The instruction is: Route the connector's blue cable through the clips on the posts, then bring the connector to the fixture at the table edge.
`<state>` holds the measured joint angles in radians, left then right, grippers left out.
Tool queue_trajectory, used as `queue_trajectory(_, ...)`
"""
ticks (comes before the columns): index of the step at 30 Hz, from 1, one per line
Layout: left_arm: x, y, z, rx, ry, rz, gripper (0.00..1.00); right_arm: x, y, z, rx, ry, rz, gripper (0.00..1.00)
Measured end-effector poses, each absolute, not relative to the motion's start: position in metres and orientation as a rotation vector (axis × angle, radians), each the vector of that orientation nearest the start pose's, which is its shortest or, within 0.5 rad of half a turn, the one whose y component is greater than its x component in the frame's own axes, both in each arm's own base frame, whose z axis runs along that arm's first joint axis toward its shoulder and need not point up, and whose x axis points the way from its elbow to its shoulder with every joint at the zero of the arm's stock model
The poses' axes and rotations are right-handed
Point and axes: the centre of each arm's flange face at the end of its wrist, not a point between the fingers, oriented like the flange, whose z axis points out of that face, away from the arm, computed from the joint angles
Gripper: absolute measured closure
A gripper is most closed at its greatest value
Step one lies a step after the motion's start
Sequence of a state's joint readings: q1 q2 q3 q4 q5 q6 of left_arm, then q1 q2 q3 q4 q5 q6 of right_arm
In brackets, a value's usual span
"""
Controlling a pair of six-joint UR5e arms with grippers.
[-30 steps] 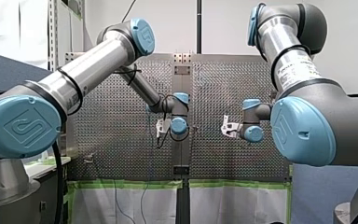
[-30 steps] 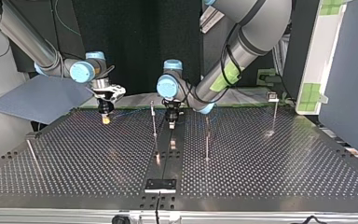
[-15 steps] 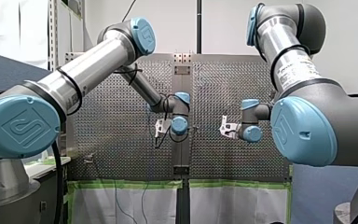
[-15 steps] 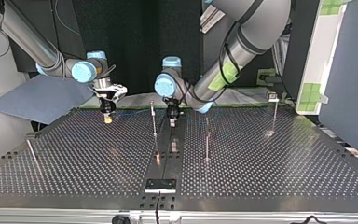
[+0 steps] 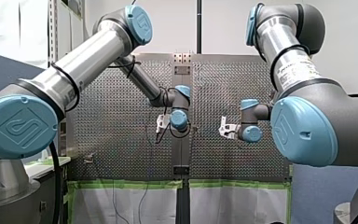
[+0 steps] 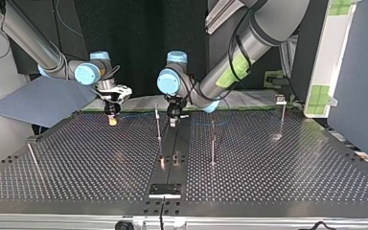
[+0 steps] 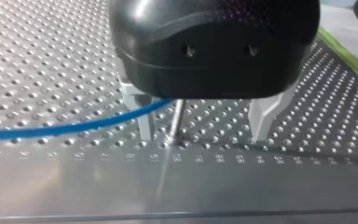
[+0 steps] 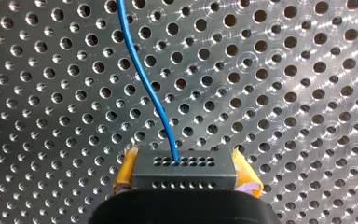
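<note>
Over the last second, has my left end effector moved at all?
Yes. In the top view my left end effector has shifted toward the view's left, ending nearer the thin post that stands beside it.

Bright light glinted off the metal tabletop (image 8: 270, 70), ringing each hole with glare; the backdrop (image 6: 129, 38) behind lay dark.

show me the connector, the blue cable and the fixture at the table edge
connector (image 8: 185, 173), right wrist view, middle of its black face
blue cable (image 8: 145, 88), right wrist view, mid-run ahead of the connector
fixture (image 6: 165, 190), top view, its dark plate
</note>
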<state>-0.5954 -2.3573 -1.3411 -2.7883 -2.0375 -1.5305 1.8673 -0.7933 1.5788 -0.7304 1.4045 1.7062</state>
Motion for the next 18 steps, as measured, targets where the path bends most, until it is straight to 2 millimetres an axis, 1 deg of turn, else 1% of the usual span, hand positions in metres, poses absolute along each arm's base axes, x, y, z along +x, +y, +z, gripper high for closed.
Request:
queue_trajectory(5,0.516,-0.462,0.149,0.234,1.755,0.022,0.0,0.339,-0.594,0.083,1.551,-1.121,1.602,1.0)
queue_trajectory(8,0.504,-0.461,0.152,0.253,1.774,0.028,0.0,0.339,-0.594,0.082,1.554,-1.123,1.6,1.0)
queue_trajectory(14,0.48,-0.469,0.151,0.296,1.797,0.02,0.0,0.339,-0.593,0.082,1.563,-1.131,1.594,1.0)
queue_trajectory(18,0.465,-0.474,0.156,0.316,1.791,-0.002,0.0,0.339,-0.592,0.081,1.566,-1.133,1.592,1.0)
